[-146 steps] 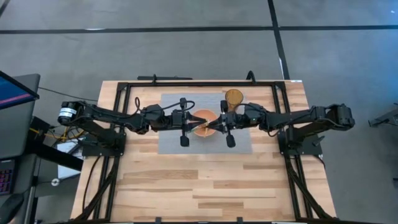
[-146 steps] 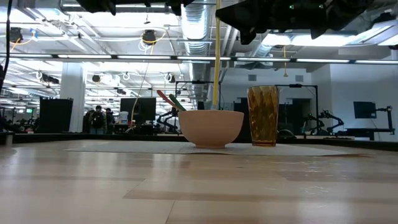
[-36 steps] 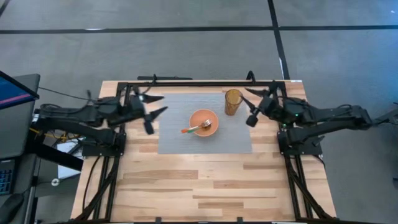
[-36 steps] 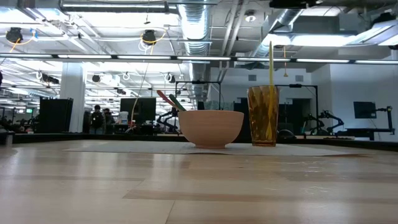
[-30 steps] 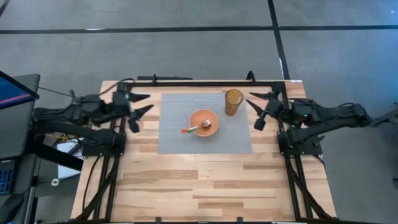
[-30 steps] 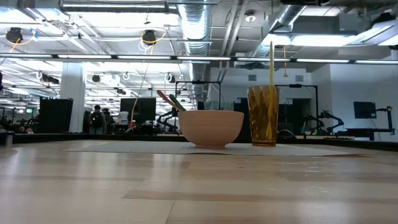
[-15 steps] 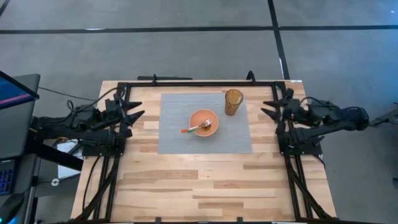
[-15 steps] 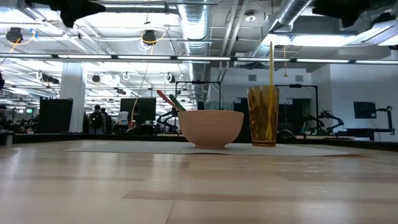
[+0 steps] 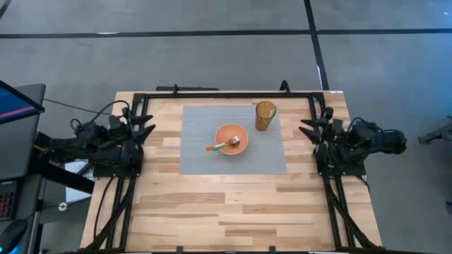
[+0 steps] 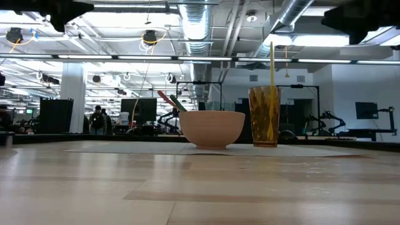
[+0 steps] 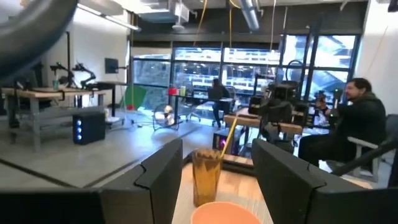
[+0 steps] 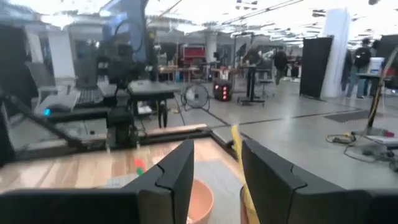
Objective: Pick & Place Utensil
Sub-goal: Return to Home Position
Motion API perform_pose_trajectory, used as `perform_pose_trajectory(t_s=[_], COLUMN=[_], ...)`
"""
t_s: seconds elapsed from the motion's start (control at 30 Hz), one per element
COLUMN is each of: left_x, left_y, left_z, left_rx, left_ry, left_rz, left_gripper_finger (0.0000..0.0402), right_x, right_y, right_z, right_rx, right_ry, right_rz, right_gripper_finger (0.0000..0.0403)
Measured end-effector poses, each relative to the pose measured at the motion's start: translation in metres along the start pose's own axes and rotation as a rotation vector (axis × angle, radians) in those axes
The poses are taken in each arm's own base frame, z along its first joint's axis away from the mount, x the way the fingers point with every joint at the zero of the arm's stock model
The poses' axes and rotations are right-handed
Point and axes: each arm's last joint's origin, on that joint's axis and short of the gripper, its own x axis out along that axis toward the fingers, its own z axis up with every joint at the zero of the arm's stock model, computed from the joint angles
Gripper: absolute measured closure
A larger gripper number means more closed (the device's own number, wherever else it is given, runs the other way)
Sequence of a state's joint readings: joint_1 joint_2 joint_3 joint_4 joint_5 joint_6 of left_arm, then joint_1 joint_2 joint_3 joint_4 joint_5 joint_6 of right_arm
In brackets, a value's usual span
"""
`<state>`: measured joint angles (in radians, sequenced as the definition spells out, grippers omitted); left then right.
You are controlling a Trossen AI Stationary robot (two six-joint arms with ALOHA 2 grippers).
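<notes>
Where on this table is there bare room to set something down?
Bare: the near half of the table, in front of the placemat; also the strip of placemat left of the bowl. Crowded: its far right corner, cup beside bowl. The left gripper and right gripper, both open, occupy the side edges.

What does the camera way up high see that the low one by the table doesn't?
Only the high view shows the utensils lying inside the light orange bowl, and the left gripper and right gripper, both open, at the table's sides. Only the low view shows the yellow straw standing tall and people far behind. Both show the bowl and the brown cup on the gray placemat.
</notes>
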<state>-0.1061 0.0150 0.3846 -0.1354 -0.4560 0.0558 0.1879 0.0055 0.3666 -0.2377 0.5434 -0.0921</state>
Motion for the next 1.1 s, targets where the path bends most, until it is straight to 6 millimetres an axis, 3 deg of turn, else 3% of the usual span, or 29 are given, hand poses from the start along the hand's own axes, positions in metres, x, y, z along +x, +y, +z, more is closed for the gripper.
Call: perform_pose_trajectory(t_s=[0.2,0.4,0.7,0.8,1.1], left_x=[0.000,0.004,0.010,0.011,0.013], left_y=[0.000,-0.004,-0.009,-0.011,-0.013], left_z=[-0.003,-0.022,-0.042,-0.046,-0.061], left_rx=[0.002,-0.017,-0.031,-0.022,-0.027], left_ry=[0.002,0.042,-0.004,-0.030,-0.051], left_rz=[-0.003,-0.018,-0.061,-0.089,-0.110], left_gripper_finger=[0.0207,0.0207,0.0207,0.0207,0.0207], right_x=[0.003,0.008,0.022,0.022,0.023], right_y=[0.002,0.004,0.016,0.015,0.018], right_z=[-0.009,-0.026,-0.069,-0.066,-0.077], right_rx=[0.024,0.082,0.088,0.084,0.085], right_ry=[0.014,0.050,-0.027,-0.127,-0.067], right_rz=[-0.014,-0.082,-0.081,-0.083,-0.055], right_gripper_finger=[0.0274,0.0274,0.0274,0.0274,0.0274])
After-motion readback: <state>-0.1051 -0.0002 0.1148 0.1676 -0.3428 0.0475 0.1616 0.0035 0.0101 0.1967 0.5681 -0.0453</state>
